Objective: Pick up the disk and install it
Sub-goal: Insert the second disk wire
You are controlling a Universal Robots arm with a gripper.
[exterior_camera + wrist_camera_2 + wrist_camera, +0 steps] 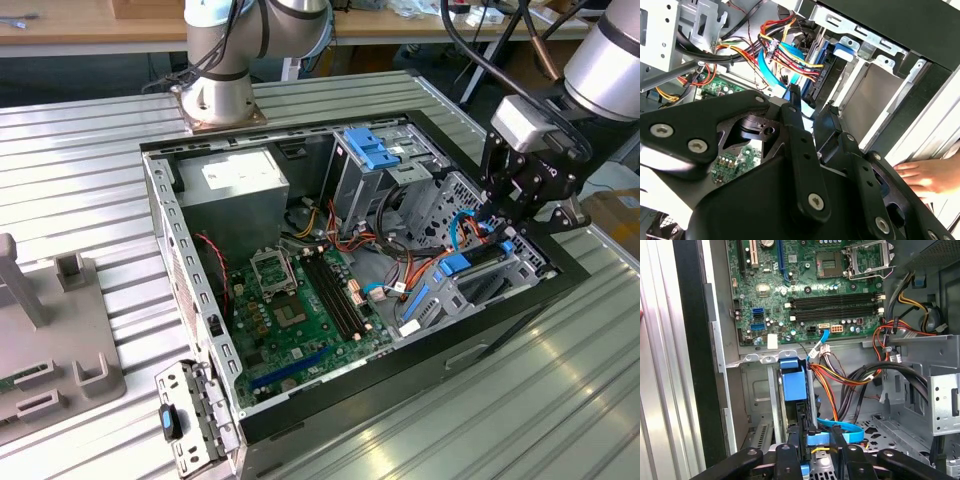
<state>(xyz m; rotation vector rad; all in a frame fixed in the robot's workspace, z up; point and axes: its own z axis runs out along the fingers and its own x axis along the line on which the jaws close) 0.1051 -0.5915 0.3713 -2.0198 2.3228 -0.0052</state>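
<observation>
Exterior view: black two-finger gripper (497, 222) directly above flat grey hard drive in blue plastic carrier (478, 262), seated edge-on in drive cage, long axis along case edge; fingers straddling its end, grip uncertain.
</observation>
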